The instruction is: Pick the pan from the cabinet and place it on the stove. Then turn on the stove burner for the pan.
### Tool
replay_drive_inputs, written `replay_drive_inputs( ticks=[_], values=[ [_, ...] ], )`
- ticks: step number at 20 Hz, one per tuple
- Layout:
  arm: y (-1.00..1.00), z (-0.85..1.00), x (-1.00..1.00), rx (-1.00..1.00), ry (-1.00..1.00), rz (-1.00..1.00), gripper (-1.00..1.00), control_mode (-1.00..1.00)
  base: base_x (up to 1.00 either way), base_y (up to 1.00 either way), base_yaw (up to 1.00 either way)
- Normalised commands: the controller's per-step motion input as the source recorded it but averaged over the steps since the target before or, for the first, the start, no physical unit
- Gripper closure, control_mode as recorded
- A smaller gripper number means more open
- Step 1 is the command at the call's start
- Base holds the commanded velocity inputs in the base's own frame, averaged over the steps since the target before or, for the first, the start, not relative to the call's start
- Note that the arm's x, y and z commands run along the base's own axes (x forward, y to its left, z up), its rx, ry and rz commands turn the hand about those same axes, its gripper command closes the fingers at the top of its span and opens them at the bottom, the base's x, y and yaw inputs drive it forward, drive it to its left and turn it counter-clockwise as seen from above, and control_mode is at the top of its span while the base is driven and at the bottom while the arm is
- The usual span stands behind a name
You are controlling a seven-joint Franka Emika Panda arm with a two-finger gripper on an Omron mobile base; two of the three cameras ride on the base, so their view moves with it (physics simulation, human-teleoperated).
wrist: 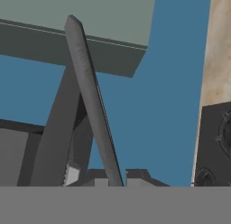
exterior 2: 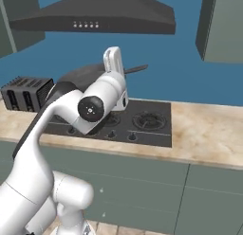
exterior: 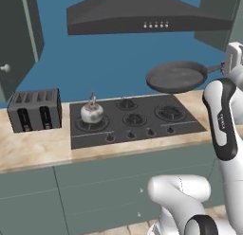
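Note:
The dark pan [exterior: 176, 76] hangs level in the air above the back right of the stove [exterior: 137, 120], clear of its burners. My gripper [exterior: 228, 64] is shut partway along the pan's long handle at the right edge of the left base view. In the hand view the thin handle [wrist: 90, 96] runs up from between my fingertips [wrist: 135, 174], with the gripper [wrist: 116, 177] shut on it. From the right base view the pan [exterior 2: 78, 76] is partly hidden behind my arm. A grey-green wall cabinet [exterior: 19, 40] with a round knob hangs at the upper left.
A silver kettle [exterior: 91, 112] sits on the stove's front left burner. A dark toaster [exterior: 35, 110] stands on the counter to the left. The range hood [exterior: 142, 16] hangs over the stove. Another wall cabinet [exterior 2: 220, 25] is at the upper right, above beige counter [exterior 2: 209, 132].

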Motion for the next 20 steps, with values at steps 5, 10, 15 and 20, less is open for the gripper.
replay_drive_inputs(
  ticks=[5, 10, 15, 20],
  values=[
    [0.0, 0.0, 0.0, 0.0, 0.0, 0.0, 1.0, 1.0, 0.43, -0.03, 0.0],
    [0.0, 0.0, 0.0, 0.0, 0.0, 0.0, 1.0, 1.0, 0.56, 0.0, 0.0],
    [0.0, 0.0, 0.0, 0.0, 0.0, 0.0, 1.0, 1.0, 0.54, 0.0, 0.01],
    [0.0, 0.0, 0.0, 0.0, 0.0, 0.0, 1.0, 1.0, 0.49, 0.0, 0.02]
  ],
)
